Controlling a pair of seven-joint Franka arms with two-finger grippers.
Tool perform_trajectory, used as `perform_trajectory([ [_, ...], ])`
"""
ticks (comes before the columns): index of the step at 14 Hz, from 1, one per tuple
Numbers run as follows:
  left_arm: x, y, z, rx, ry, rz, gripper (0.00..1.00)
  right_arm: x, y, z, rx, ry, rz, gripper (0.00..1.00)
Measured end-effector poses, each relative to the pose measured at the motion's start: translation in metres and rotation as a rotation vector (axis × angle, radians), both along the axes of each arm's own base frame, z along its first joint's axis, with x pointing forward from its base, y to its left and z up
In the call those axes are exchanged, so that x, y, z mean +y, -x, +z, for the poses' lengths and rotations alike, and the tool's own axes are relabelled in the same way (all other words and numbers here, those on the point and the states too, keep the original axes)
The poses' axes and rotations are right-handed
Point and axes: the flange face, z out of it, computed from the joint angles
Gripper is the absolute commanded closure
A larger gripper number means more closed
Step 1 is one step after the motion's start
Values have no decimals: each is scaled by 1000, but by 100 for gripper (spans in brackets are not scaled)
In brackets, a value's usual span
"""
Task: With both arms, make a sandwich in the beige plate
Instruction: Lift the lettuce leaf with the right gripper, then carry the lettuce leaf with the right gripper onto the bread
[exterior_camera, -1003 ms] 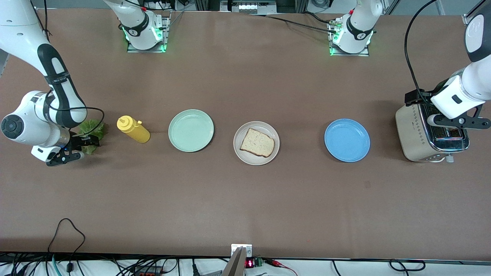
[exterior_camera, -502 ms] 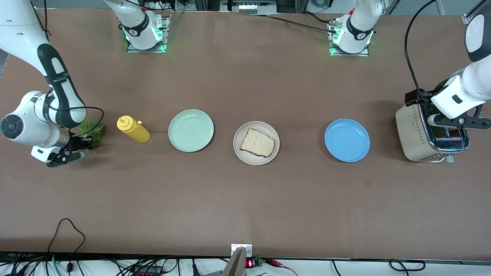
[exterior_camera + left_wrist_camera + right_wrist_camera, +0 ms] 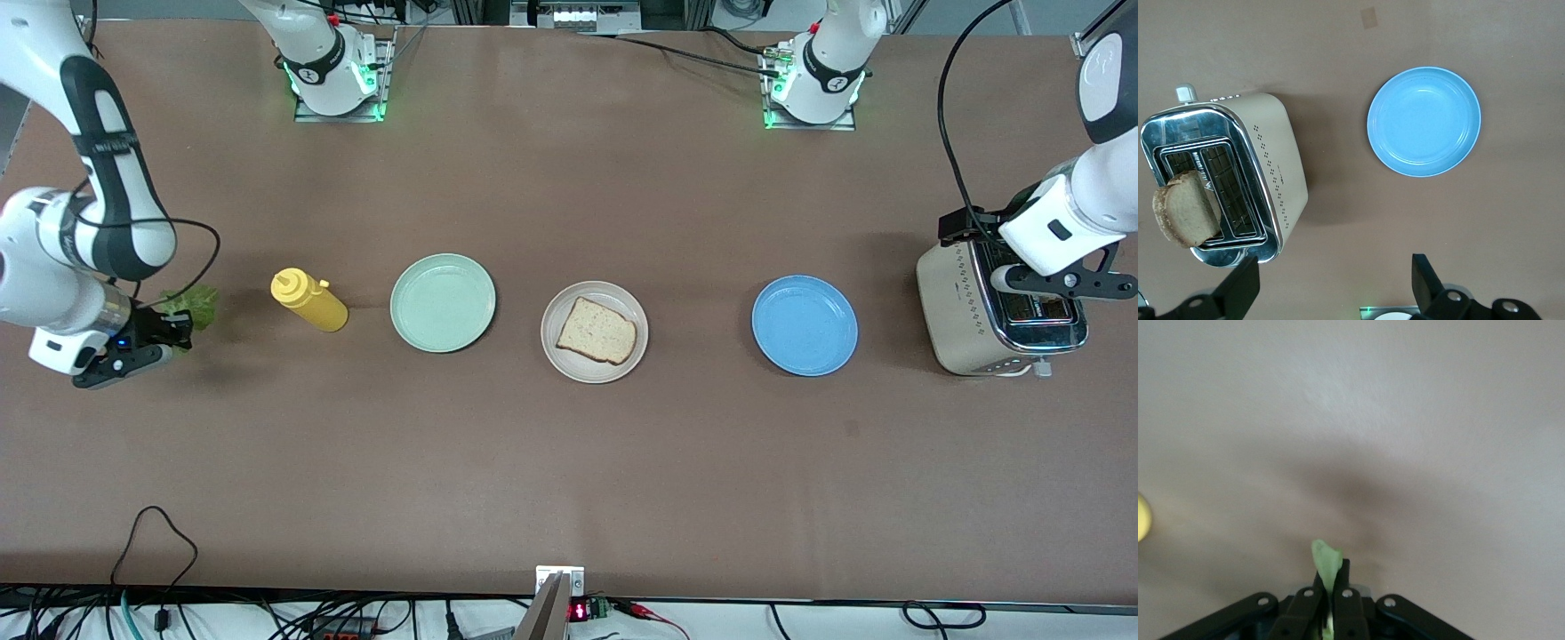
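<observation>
A beige plate (image 3: 579, 369) in the middle of the table carries one bread slice (image 3: 597, 331). My right gripper (image 3: 174, 332) hangs at the right arm's end of the table, shut on a green lettuce leaf (image 3: 195, 304). In the right wrist view the lettuce leaf (image 3: 1327, 563) sticks up between the right gripper's (image 3: 1332, 577) closed fingers. Over the toaster (image 3: 969, 311) my left gripper (image 3: 1062, 283) waits. A second bread slice (image 3: 1186, 209) stands in one toaster (image 3: 1275, 173) slot. The left gripper (image 3: 1331, 287) is open, with nothing between its fingers.
A yellow squeeze bottle (image 3: 308, 300) stands beside the lettuce. A mint-green plate (image 3: 443, 302) sits between the bottle and the beige plate. A blue plate (image 3: 805, 325) sits between the beige plate and the toaster, and the blue plate (image 3: 1424, 121) also shows in the left wrist view.
The right gripper has shut on the lettuce leaf and carried it up and toward the right arm's end of the table. The left arm has not moved.
</observation>
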Motion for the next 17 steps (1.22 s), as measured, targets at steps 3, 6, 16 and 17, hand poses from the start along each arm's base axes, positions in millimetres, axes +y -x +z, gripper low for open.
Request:
perform_trajectory([
  [3,0,0,0,0,0,0,0,26,-3,79,-2,9,82,100],
  [6,0,0,0,-1,0,0,0,74,-2,167,8,11,186,100],
  [16,-1,0,1,-1,0,-1,0,329,22,247,-84,-161,614,100],
  [17,-1,0,1,-1,0,-1,0,363,29,248,-101,-197,653,100],
])
